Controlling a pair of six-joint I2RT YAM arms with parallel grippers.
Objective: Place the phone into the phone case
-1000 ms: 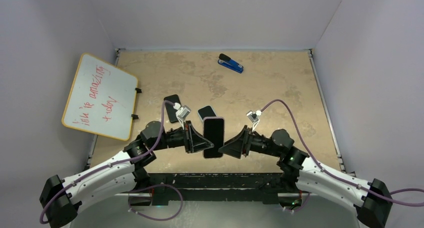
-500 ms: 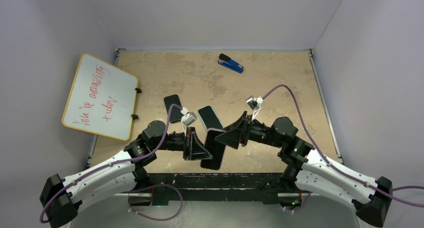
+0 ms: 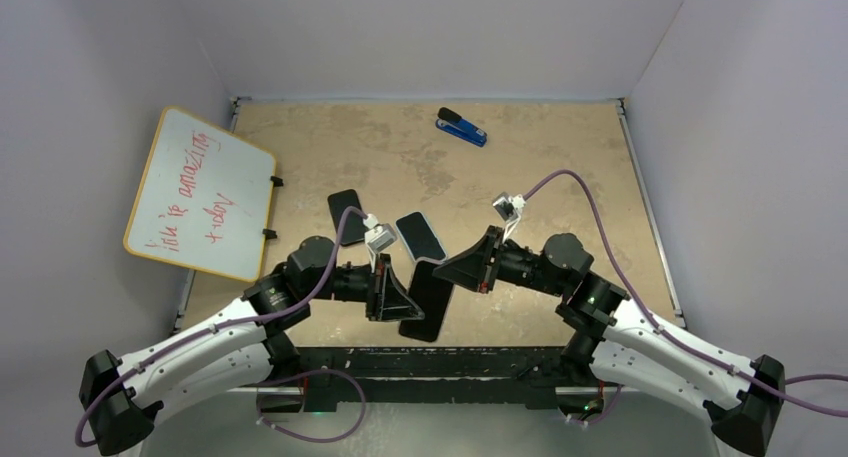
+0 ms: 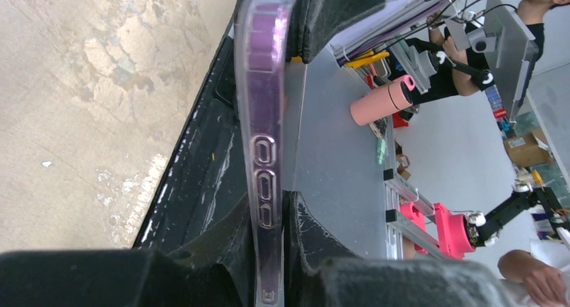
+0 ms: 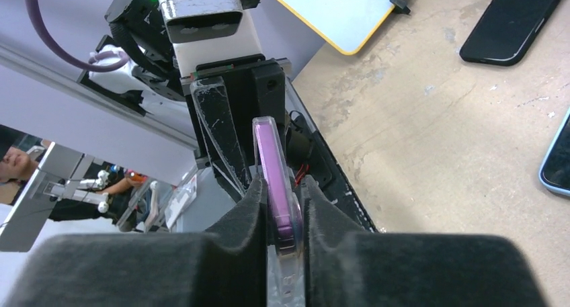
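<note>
The phone case (image 4: 262, 119), clear with a purple tint, is held in the air over the near edge of the table (image 3: 560, 177). Its long axis is tilted, the far end leaning right. Its face shows dark, so a phone (image 3: 426, 302) appears seated inside; this is not confirmed. The left fingers (image 4: 310, 236) are clamped across its left long side. The right fingers (image 5: 333, 216) are clamped on its far end. A second ago the case stood straight and farther out, with the right fingers closed on its right long side.
</note>
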